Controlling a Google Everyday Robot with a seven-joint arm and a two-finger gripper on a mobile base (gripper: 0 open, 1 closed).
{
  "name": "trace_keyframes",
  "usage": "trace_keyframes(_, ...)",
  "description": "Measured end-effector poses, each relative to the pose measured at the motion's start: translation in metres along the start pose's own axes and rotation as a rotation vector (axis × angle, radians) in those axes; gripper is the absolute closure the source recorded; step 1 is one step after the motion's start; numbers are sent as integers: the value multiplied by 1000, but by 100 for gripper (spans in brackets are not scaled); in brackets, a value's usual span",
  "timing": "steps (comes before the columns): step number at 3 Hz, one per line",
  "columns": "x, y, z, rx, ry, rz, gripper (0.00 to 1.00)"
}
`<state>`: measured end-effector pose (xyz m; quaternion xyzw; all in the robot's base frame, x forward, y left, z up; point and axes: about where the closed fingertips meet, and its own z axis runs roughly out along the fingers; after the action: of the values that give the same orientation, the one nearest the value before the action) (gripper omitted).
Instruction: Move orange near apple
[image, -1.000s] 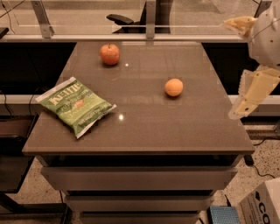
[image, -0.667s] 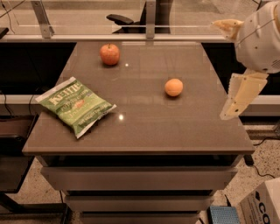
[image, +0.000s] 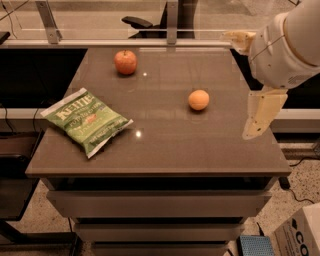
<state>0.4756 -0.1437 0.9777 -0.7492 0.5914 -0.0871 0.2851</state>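
Leftward drift is the change: the gripper (image: 261, 114) now hangs over the right edge of the table (image: 165, 150), closer in than a second ago, while nothing on the tabletop has shifted.

From the left, a green Kettle chip bag (image: 86, 119) lies flat near the front-left corner, well clear of the work. The apple (image: 125, 62) sits upright, stem up, toward the back-left. The orange (image: 199, 99) rests alone right of centre, well apart from the apple and from the bag. The gripper is to the right of the orange and slightly nearer the front edge, raised above the surface and not touching anything. It is wide open; it carries nothing.

The step in hand looks like the approach to the orange. To do it well, the gripper should keep travelling left until centred over the fruit, then come straight down and close across its widest part. A glancing touch would probably roll it, since it is smooth and round. The carry then runs back-left towards the apple, stopping short of contact.
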Motion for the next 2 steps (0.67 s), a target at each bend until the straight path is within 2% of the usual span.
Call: trace_keyframes(2,-5,-8,22,-75,42,-102,0)
